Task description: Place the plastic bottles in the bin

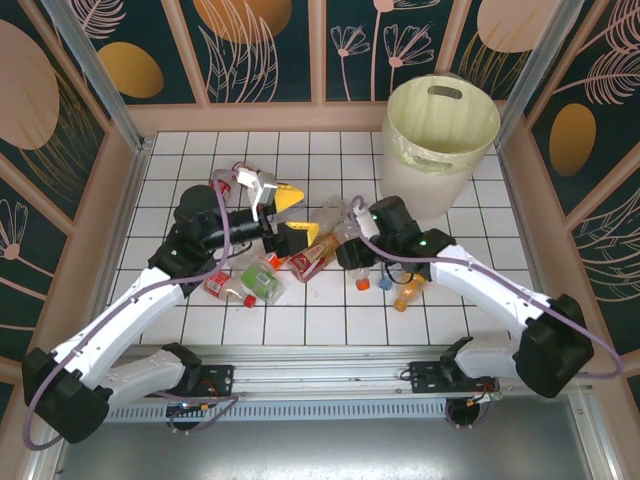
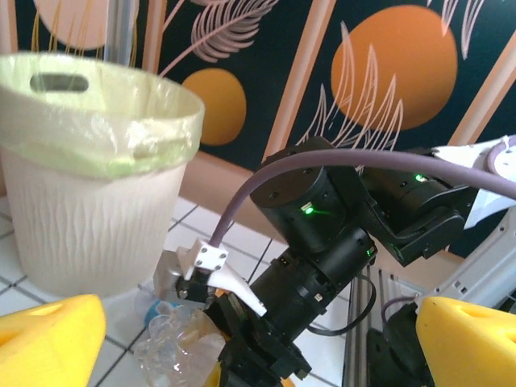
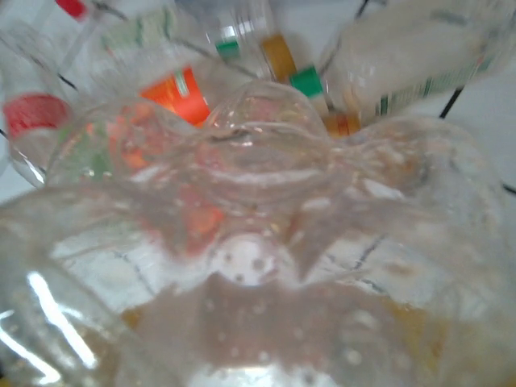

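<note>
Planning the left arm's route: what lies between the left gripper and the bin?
Top view: clear bottles and the right arm's wrist lie between the left gripper and the bin.

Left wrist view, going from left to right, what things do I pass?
First the cream bin, then a clear plastic bottle, the right arm's black wrist, and a yellow finger at the right edge.

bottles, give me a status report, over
Left gripper open, empty, raised by the bottles. Right gripper raised with a clear bottle, grip unconfirmed. Bin upright beyond. Left fingers close by the right arm.
</note>
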Controlling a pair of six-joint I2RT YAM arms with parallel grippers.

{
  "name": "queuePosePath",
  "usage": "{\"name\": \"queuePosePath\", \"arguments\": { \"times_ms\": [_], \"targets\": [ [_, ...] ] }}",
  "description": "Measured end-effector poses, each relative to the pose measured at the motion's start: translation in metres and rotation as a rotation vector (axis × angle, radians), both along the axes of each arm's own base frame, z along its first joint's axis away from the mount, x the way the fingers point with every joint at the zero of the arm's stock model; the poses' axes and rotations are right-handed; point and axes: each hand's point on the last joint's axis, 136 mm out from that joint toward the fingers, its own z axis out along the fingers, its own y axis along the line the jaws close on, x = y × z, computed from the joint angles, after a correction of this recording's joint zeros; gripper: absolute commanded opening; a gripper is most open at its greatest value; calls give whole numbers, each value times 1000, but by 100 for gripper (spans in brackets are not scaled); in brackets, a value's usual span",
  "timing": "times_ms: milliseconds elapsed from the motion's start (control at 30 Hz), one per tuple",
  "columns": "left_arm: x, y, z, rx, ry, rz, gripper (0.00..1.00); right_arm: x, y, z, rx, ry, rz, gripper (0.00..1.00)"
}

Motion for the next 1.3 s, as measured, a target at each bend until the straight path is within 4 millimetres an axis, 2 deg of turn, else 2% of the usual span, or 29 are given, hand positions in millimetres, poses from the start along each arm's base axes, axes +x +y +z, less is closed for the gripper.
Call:
{"name": "queuePosePath", "arguments": {
  "times_ms": [100, 267, 533, 767, 900, 1067, 1300],
  "targets": [
    [5, -7, 7, -26, -12, -23, 99, 6, -3, 27, 85, -49, -9, 58],
    [13, -18, -4, -37, 36, -68, 99, 21, -5, 70, 187, -112, -13, 56],
    [12, -19, -6, -51, 24, -73, 99, 63, -20, 158, 310, -279, -53, 55],
    [12, -19, -17, -38, 48, -72, 99, 98, -36, 205, 343, -386, -95, 54],
    [13, -19, -18, -36, 46, -71, 99, 126, -61, 232, 346, -458, -176, 54],
    [13, -19, -22, -20, 51, -66, 99, 161, -105, 251, 346, -523, -328, 53],
    [14, -19, -26, -7, 53, -63, 99, 214, -161, 236, 311, -504, -548, 52]
  ]
}}
